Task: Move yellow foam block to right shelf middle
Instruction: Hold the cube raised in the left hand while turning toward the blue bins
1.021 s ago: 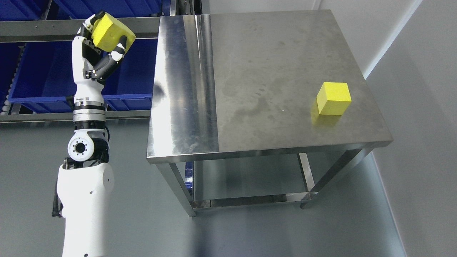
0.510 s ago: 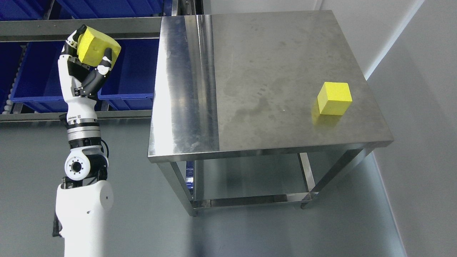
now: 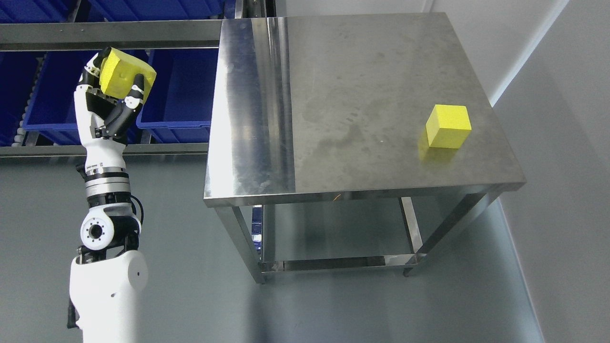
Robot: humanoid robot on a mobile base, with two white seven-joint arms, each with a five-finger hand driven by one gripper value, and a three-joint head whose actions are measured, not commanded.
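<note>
My left hand [image 3: 114, 88] is shut on a yellow foam block [image 3: 125, 76] and holds it up in front of the blue bins [image 3: 181, 90] on the shelf rack at the upper left. The block is tilted in the fingers [image 3: 135, 93]. A second yellow foam block [image 3: 448, 126] sits on the steel table [image 3: 333, 105] near its right edge. My right arm is out of view.
The rack has a grey steel rail [image 3: 109, 34] above the bins and another rail [image 3: 143, 149] below them. The table's left edge [image 3: 217, 119] stands just right of my hand. A white wall [image 3: 562, 143] runs along the right. The grey floor [image 3: 200, 286] lies below.
My left hand has moved left and down with the block, from the upper rail to in front of the blue bins. The whole picture has also shifted slightly, so the camera moved.
</note>
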